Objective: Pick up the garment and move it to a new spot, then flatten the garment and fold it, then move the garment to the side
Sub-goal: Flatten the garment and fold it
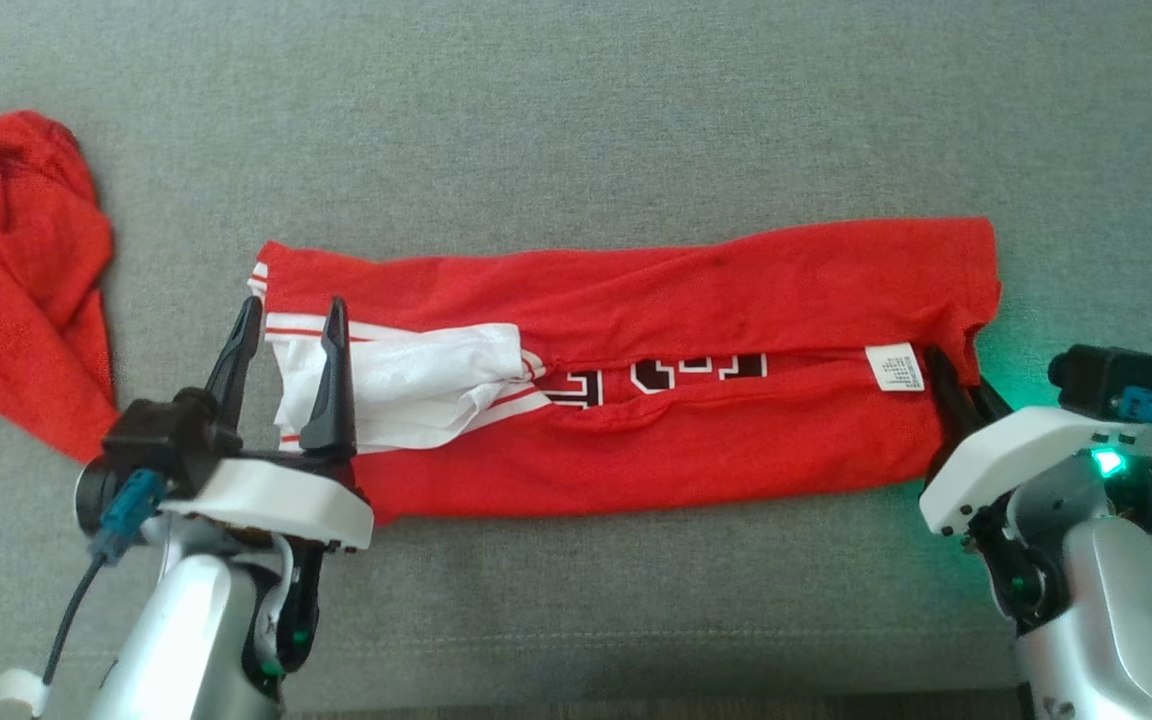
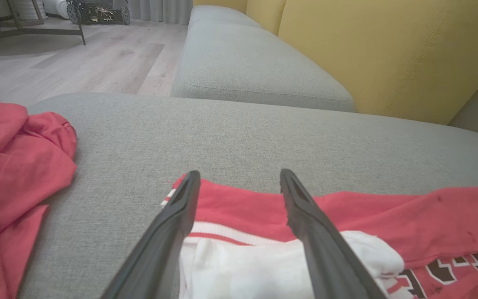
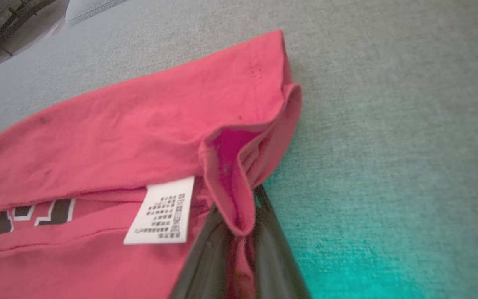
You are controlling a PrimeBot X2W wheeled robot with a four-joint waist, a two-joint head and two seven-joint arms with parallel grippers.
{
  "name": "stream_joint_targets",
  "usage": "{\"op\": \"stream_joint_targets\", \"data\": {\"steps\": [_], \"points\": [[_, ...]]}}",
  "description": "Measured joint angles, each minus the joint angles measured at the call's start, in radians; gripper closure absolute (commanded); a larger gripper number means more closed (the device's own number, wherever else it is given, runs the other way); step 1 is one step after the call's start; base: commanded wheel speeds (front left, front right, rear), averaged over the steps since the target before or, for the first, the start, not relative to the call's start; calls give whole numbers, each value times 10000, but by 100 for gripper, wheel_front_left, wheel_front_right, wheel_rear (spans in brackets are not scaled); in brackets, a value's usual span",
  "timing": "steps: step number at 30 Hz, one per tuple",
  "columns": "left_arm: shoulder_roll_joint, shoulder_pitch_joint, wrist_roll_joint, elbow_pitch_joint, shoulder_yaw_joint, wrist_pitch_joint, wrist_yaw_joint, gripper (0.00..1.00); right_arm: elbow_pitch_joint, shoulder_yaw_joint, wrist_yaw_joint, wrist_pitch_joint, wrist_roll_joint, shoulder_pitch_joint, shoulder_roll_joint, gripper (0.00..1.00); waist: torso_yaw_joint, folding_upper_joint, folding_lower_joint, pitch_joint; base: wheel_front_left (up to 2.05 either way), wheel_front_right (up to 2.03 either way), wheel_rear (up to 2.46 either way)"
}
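The garment (image 1: 636,300) is a red jersey with white trim and dark lettering, folded lengthwise into a long strip across the grey cushion (image 1: 576,120). Its white sleeve (image 1: 406,385) lies on top at the left end. My left gripper (image 1: 291,322) hovers open over that left end, one finger on each side of the white trim (image 2: 239,236). My right gripper (image 1: 954,385) is shut on the garment's right-hand hem; in the right wrist view the red fabric (image 3: 230,187) is pinched between the dark fingers (image 3: 264,249), beside a white care label (image 3: 162,211).
A second red cloth (image 1: 16,270) lies bunched at the cushion's left edge. More grey cushions (image 2: 243,62) and a yellow backrest (image 2: 380,54) stand beyond. The cushion's front edge runs just below both arms.
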Motion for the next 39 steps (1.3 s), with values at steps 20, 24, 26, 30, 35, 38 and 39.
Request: {"op": "stream_joint_targets", "data": {"steps": [20,24,26,30,35,38,39], "points": [[12,43,-121,176,25,-33,100,0,-1072,-2460,0,428,-493,652,-165,100,-53,0,0,-631,0,0,0],[15,144,-219,207,21,-48,109,0,-1854,-2236,0,692,-512,794,-161,100,-74,0,0,-862,0,0,0],[15,254,-219,219,-6,-46,174,0,-2479,-1797,0,918,-430,768,-153,100,-93,0,0,-998,0,0,0],[15,391,-221,236,-61,-42,188,0,-3603,-612,0,1524,217,742,-100,100,-63,0,0,-1276,0,0,0],[17,409,-221,230,-100,-15,194,0,-4232,1256,0,1964,901,373,-75,100,169,0,0,-1519,0,0,0],[17,419,-221,221,-173,-13,196,0,-3902,2416,0,1944,1588,92,-75,100,374,0,0,-1598,0,0,0],[17,421,-221,219,-201,-12,198,0,-3684,2801,0,1841,1933,51,-75,100,454,0,0,-1609,0,0,0]]}}
